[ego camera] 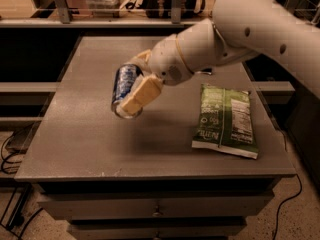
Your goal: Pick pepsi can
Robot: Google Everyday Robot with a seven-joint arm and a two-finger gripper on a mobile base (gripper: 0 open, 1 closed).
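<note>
The pepsi can [123, 85] is blue with white markings and silver ends. It is tilted and held in the air above the grey table [90, 134], left of the middle. My gripper [131, 89] is shut on the can, with one cream finger [141, 95] across its front side and the other behind it. The white arm reaches in from the upper right.
A green snack bag [225, 120] lies flat on the right part of the table. A shelf with rails and dark objects runs behind the table. Drawers sit under the table's front edge. Cables lie on the floor at the left and right.
</note>
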